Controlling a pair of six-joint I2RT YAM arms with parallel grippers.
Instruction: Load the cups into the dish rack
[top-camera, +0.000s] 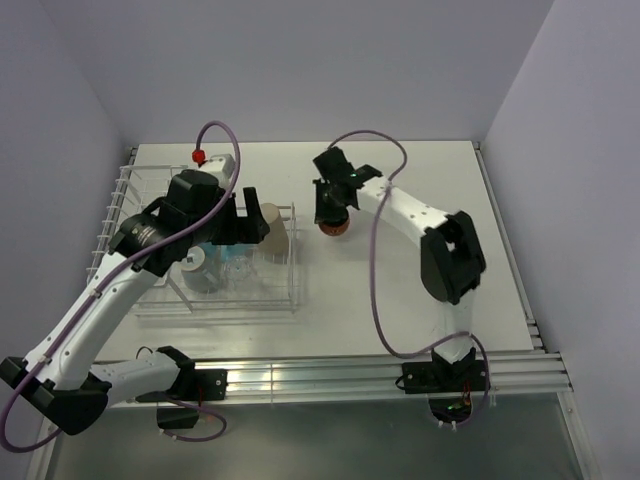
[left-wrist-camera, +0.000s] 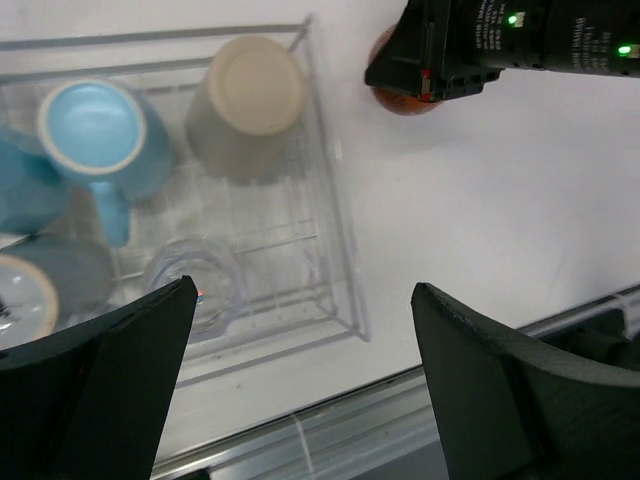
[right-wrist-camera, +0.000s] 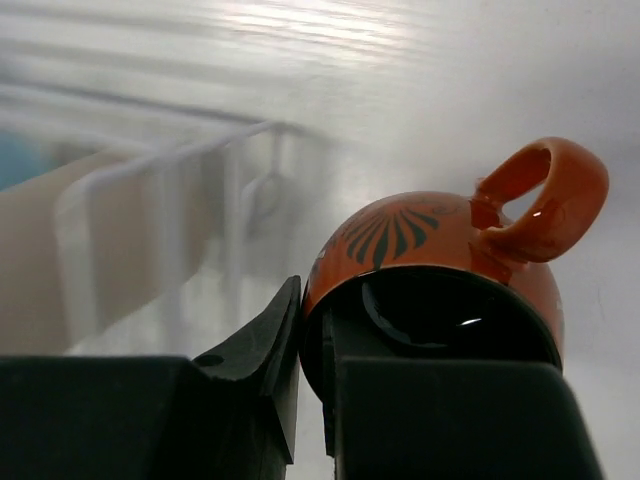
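far left in the top view sits the white wire dish rack (top-camera: 118, 200), and my left arm hangs over it. in my left wrist view, light blue mugs (left-wrist-camera: 95, 130) crowd the left of the frame inside the rack, the clearest one bottom up. a clear glass (left-wrist-camera: 195, 285) stands low in the frame, near my finger. the cream mug (left-wrist-camera: 250, 100) is upside down at the rack's right end. my left gripper (left-wrist-camera: 302, 290) is spread wide, with nothing between its fingers.

moving right, just past the rack's right edge, my right gripper (right-wrist-camera: 310, 340) is pinching the red-orange mug (right-wrist-camera: 420, 250) by its rim, one finger inside the dark bowl and one against the outer wall. the mug is tipped, mouth toward my wrist camera, and its handle (right-wrist-camera: 545, 195) sticks out free at the upper right. i cannot tell whether it touches the table (top-camera: 440, 180) or hangs just above it.

i judge this mug small and light, but it is stiff glazed ceramic, so smooth, slippery and quick to chip against the wire. a rim pinch is narrow, so i would keep the wall deep between my pads. i would not trust the curved handle, which looks awkward for flat fingers.
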